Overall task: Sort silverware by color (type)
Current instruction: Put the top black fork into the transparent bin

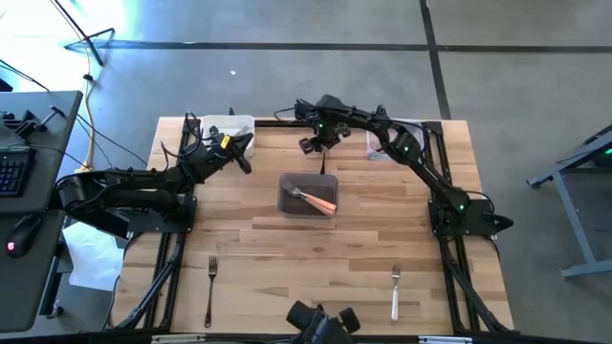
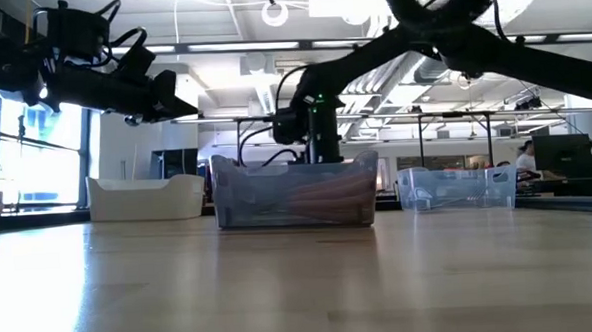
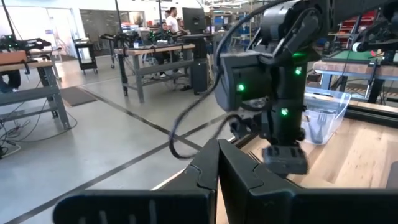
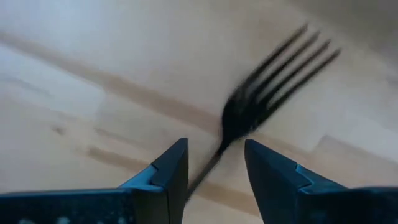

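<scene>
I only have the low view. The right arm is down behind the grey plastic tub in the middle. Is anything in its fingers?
Observer: Nothing clamped. Its wrist view shows the right gripper with fingers apart and a blurred dark fork between and beyond them, over the wooden table.
Operator: Which forks lie loose near my camera?
Observer: From above, two: a black-handled fork on the left arm's side and a white-handled fork on the right arm's side.
Operator: And the left gripper?
Observer: The left gripper is shut, by the white tub.
</scene>
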Available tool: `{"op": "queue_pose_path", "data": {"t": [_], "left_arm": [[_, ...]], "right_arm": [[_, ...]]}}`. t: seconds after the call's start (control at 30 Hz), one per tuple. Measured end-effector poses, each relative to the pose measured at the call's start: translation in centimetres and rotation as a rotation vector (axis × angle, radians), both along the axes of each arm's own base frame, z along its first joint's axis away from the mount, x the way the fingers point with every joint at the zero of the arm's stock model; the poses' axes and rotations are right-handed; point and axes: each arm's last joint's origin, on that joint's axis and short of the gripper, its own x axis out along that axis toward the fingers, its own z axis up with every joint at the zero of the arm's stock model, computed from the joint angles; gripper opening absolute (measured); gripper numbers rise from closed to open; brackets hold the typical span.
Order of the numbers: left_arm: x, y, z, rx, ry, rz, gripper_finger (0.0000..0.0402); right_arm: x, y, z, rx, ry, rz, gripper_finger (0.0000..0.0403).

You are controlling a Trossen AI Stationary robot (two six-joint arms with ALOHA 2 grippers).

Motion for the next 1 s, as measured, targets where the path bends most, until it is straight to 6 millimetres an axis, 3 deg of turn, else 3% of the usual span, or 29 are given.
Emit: {"op": "queue_pose_path", "data": {"t": [0.43,0.63,1.0], "left_arm": [[0.0,0.0,-0.1,-0.015,-0.002,-0.008,0.0000],[0.0,0.0,-0.2,-0.014,0.011,-0.008,0.0000],[0.0,0.0,-0.2,-0.009,0.023,-0.008,0.0000]], "right_arm": [[-0.6,-0.9,0.1,0.049,-0.028,-0.037,0.0084],[-1.0,-1.2,0.1,0.052,-0.018,-0.017,0.0082],[-3.4,-3.7,0.1,0.079,0.020,-0.068,0.0082]]}}
